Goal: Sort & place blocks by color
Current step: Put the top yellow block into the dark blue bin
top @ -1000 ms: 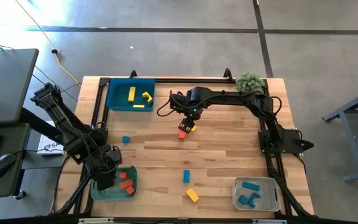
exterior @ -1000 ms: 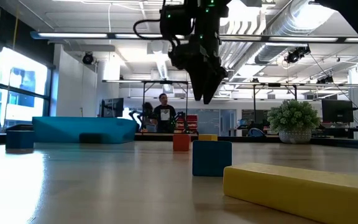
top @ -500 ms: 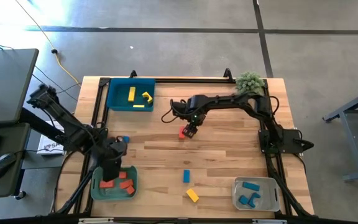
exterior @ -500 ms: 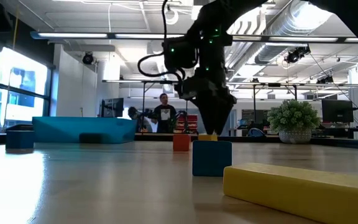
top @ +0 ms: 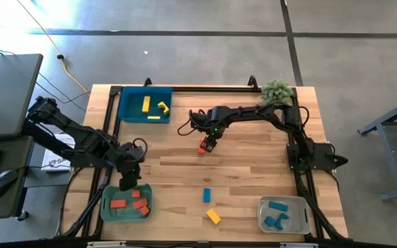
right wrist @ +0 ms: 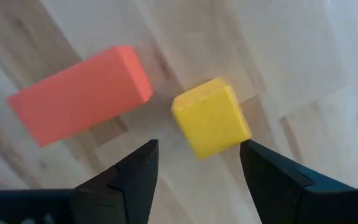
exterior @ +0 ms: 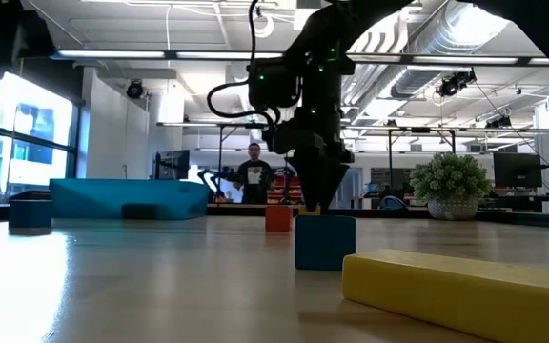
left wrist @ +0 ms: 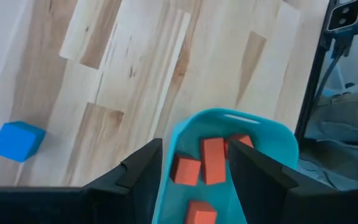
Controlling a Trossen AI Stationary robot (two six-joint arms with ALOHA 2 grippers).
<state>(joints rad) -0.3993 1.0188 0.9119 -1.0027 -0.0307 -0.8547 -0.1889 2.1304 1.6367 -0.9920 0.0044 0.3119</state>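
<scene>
Partly sorted: small solid-coloured blocks (top: 211,216) lying loose mid-bench (others trayed). Right gripper (top: 209,140), jaws apart, astride small yellow cube (right wrist: 211,117); left gripper (top: 126,180) empty, parted, near front-left corner.

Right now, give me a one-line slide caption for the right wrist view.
Right gripper hovers open above a yellow cube, with a red-orange bar lying close beside it on the wooden table.

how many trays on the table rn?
3. Blue tray at the far left corner, holding yellow blocks; green tray at the near left with red-orange blocks; grey tray at the near right with blue blocks. None appears hidden.
</scene>
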